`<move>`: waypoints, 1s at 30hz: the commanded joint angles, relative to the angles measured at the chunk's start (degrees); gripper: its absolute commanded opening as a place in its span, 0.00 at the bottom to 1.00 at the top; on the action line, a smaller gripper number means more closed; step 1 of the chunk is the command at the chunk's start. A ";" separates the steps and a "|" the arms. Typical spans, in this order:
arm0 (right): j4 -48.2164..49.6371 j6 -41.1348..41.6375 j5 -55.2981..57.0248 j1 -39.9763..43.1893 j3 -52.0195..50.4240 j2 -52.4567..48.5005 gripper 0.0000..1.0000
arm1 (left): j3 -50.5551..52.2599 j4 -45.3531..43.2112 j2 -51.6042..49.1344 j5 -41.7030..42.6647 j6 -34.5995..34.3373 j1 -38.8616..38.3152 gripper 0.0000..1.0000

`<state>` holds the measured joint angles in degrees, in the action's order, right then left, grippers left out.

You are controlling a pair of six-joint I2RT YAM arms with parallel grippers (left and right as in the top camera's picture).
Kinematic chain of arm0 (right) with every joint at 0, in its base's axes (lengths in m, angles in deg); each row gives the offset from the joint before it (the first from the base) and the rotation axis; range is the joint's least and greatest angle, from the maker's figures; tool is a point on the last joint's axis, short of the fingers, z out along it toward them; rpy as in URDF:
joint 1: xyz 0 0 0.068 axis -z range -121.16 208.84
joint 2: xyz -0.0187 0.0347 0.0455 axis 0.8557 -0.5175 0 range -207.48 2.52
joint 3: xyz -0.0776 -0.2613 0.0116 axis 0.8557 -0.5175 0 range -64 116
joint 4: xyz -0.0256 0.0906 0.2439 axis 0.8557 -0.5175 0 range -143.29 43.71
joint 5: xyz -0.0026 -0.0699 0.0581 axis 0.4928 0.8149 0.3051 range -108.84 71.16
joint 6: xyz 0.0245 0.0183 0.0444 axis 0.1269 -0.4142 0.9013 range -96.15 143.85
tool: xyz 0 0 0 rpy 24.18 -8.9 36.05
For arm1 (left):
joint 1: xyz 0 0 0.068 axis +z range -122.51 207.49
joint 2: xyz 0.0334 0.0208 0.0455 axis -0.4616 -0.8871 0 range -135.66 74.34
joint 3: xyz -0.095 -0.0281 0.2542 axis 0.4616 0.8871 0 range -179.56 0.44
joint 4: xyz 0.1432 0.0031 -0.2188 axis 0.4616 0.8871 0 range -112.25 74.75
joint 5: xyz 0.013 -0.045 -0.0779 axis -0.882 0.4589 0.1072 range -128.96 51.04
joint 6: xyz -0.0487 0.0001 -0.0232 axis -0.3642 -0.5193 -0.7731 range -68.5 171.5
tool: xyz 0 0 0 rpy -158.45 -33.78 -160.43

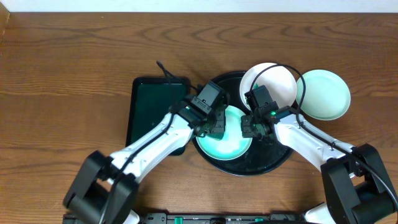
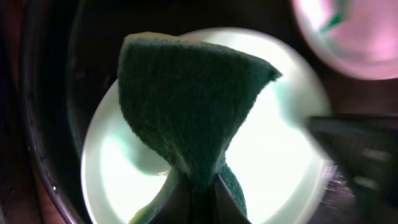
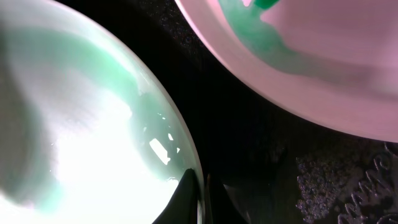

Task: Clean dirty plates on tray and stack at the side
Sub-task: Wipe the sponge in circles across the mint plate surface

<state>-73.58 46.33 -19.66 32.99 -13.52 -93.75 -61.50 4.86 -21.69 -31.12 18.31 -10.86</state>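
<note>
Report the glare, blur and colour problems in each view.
Overhead: sharp, evenly lit. Left wrist: the mint plate is blown out behind the sponge; right edge blurred. Right wrist: soft close-up, that plate overexposed too, the white plate tinted pink.

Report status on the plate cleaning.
Left gripper shut on sponge, over mint plate. Right gripper shut on that plate's rim. White plate close by on tray.
</note>
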 commanded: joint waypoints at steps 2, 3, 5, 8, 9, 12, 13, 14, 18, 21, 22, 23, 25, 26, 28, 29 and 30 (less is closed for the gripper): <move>0.33 0.11 -0.09 -0.50 -0.35 -0.50 0.01 | 0.81 0.92 -5.68 -2.67 -2.80 0.02 0.07; 0.31 0.11 -0.09 -0.50 -0.35 -0.50 0.01 | 0.81 0.87 -6.71 -2.43 -3.21 0.00 0.08; 0.28 0.11 -0.09 -0.50 -0.35 -0.50 0.01 | 0.81 0.81 -8.72 -1.18 -3.61 -0.24 0.07; 0.31 0.13 -0.09 -0.50 -0.35 -0.50 0.01 | 0.81 0.68 -11.19 1.40 -3.58 -0.66 0.07; 0.33 0.13 -0.09 -0.50 -0.35 -0.50 0.01 | 0.81 0.68 -11.93 2.08 -3.56 -0.83 0.07; 0.33 0.13 -0.09 -0.50 -0.35 -0.50 0.01 | 0.81 0.72 -13.25 3.96 -3.54 -1.53 0.07; 0.33 0.11 -0.09 -0.50 -0.35 -0.50 0.01 | 0.81 0.70 -13.29 5.03 -3.52 -1.70 0.07; 0.33 0.11 -0.09 -0.50 -0.35 -0.50 0.01 | 0.81 0.70 -13.27 5.99 -3.52 -1.77 0.07; 0.33 0.13 -0.09 -0.50 -0.35 -0.50 0.01 | 0.68 0.61 -12.48 9.77 -3.56 -1.81 0.07; 0.35 0.11 -0.09 -0.50 -0.35 -0.50 0.01 | 0.50 0.70 -10.99 10.84 -3.54 -1.81 0.07; 0.39 0.13 -0.09 -0.50 -0.35 -0.50 0.01 | 0.50 0.70 -9.66 11.21 -3.54 -1.79 0.07; 0.39 0.13 -0.09 -0.50 -0.35 -0.50 0.01 | 0.50 0.70 -8.83 11.21 -3.54 -1.79 0.07; 0.44 0.13 -0.09 -0.50 -0.35 -0.50 0.01 | 0.44 0.68 -6.34 11.10 -3.54 -1.79 0.07; 0.48 0.11 -0.09 -0.50 -0.35 -0.50 0.01 | 0.39 0.61 -4.37 10.91 -3.41 -1.79 0.07; 0.50 0.13 -0.09 -0.50 -0.35 -0.50 0.01 | 0.39 0.37 -1.57 10.43 -3.28 -1.73 0.07; 0.50 0.11 -0.09 -0.50 -0.35 -0.50 0.01 | 0.39 0.24 1.70 8.96 -3.28 -1.57 0.07; 0.48 0.11 -0.09 -0.50 -0.35 -0.50 0.01 | 0.39 0.26 3.52 7.45 -3.28 -1.57 0.07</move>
<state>-73.53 46.33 -19.66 32.99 -13.50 -93.75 -61.06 4.97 -25.60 -24.22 15.29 -12.04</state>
